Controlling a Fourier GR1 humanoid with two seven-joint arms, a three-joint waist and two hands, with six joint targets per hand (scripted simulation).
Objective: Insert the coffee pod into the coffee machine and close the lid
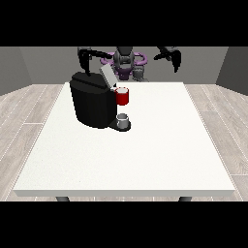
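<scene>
Hand at the view's left (87, 62) hangs in the upper left of the frame, above the back of the coffee machine (92, 104); fingers point down toward the machine top, apart from it as far as I can see. Can't tell if they are spread or curled. Hand at the view's right (173, 57) is raised in the upper right, well apart from everything on the table (145, 155); fingers hang down, state also unreadable, nothing visibly in it. Coffee machine is a black block sitting left of centre in the upper half of the table. Its lid (107, 76) is a grey flap tilted up and back, so open. Red pod holder (122, 96) sits at the machine's right side, just under the lid. Can't make out the coffee pod itself, may be in the holder but not readable. Small grey cup (123, 118) stands on the machine's base plate, directly below the red holder.
</scene>
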